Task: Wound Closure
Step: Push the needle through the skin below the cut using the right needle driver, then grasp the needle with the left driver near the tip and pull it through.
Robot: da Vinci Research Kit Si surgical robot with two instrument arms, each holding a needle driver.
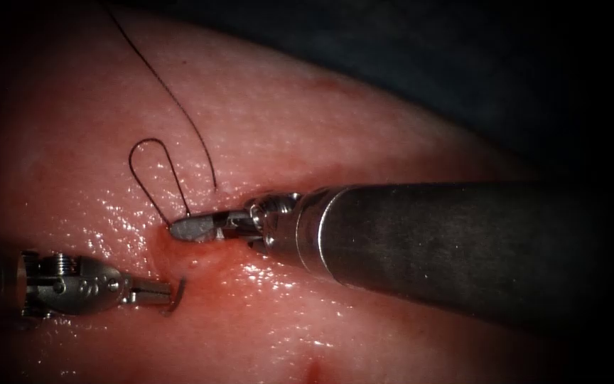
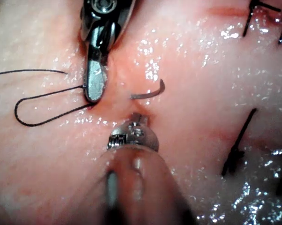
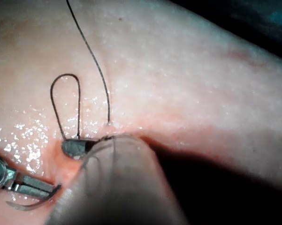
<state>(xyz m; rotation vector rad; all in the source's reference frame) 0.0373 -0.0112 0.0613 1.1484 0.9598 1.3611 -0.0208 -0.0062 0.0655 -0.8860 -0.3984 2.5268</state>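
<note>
Two tools worked over the wet tissue (image 1: pixel 406 142) at the bench. The left tool (image 1: pixel 156 290) had its jaws closed just short of the needle (image 1: pixel 178 293), whose pointed end stuck up out of the tissue past the jaw tips, the rest still buried in it; the left wrist view showed that free arc (image 2: pixel 150 93) just ahead of the tool's wrist. Beyond those jaw tips the right tool (image 1: pixel 192 227) rested with its tip pressed at the cut (image 1: pixel 165 245), its jaws drawn together; whether they pinched the thread (image 1: pixel 152 153) could not be told. A narrow loop of thread rose from the tissue right at the right tool's tip, and a second strand entered the tissue close beside its jaws, then ran away across the surface. Red fluid (image 1: pixel 250 274) pooled under the right tool's wrist. Dark finished stitches (image 2: pixel 237 145) showed off to one side in the left wrist view.
</note>
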